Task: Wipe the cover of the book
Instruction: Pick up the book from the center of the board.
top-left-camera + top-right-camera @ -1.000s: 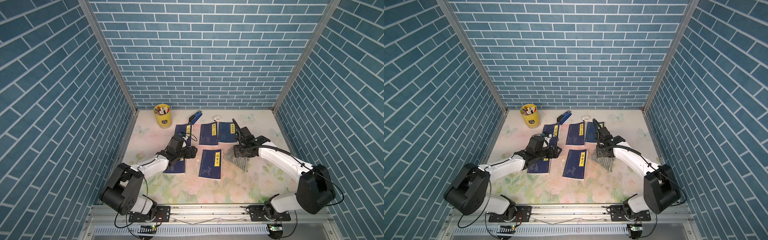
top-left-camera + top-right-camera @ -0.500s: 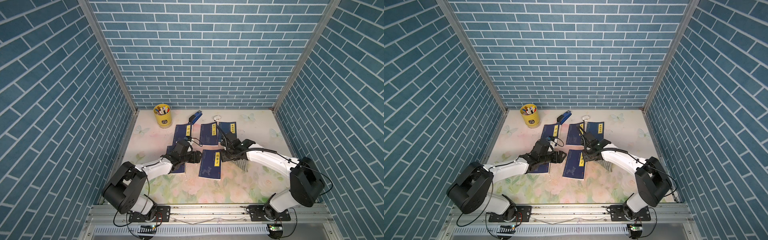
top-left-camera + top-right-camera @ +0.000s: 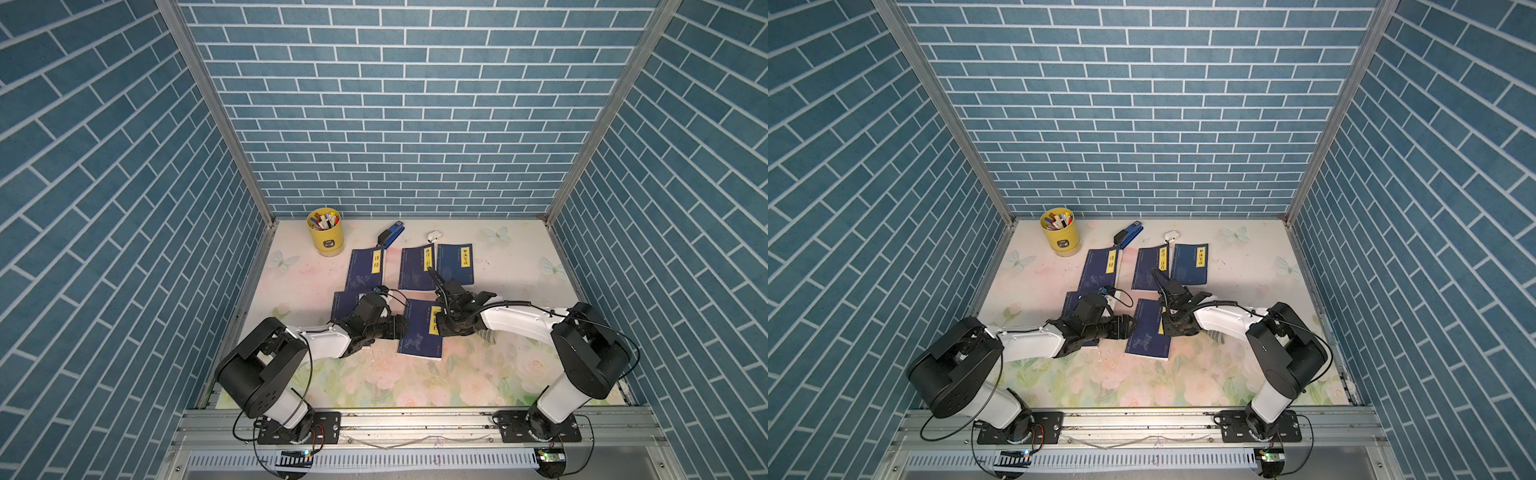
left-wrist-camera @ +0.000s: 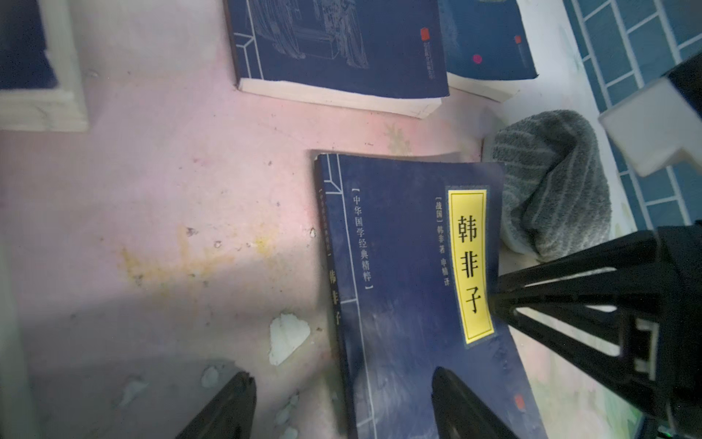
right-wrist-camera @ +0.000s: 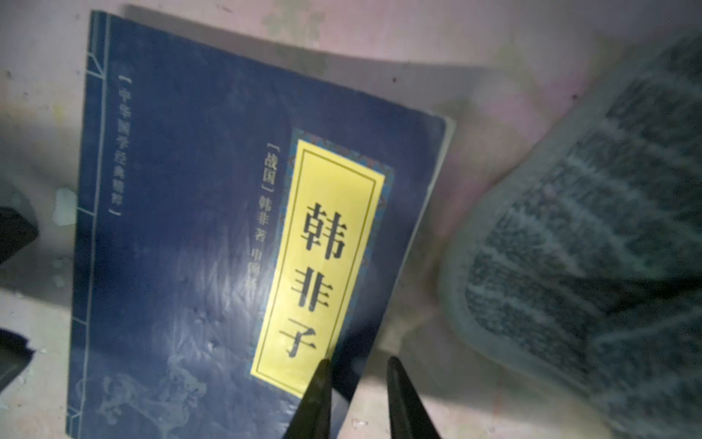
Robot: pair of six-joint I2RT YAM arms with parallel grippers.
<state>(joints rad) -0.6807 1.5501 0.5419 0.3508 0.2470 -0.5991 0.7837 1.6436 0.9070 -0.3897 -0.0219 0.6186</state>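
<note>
The book [image 3: 419, 332] [image 3: 1147, 332] is dark blue with a yellow title label and lies flat mid-table. My left gripper [image 3: 404, 329] [image 4: 342, 372] is open and straddles its spine edge [image 4: 334, 304], one finger over the cover and one over the table. My right gripper [image 3: 441, 329] [image 5: 359, 360] is at the book's [image 5: 190, 228] opposite edge. Its jaws are narrow, one tip over the label corner, the other over the table, with a gap showing. A grey striped cloth [image 4: 551, 182] [image 5: 588, 228] lies loose beside the book, partly under the right arm [image 3: 515, 322].
Three more blue books [image 3: 365, 270] [image 3: 417, 268] [image 3: 456, 264] lie in a row behind, and another [image 3: 344, 305] sits under the left arm. A yellow pen cup [image 3: 325, 230], blue stapler [image 3: 390, 235] and small white object [image 3: 433, 237] stand near the back wall. Pale flakes [image 4: 286, 338] dot the table.
My right gripper has left the cloth, moved left to the book's edge and narrowed its jaws. My left gripper has moved right from the neighbouring book to this book's spine.
</note>
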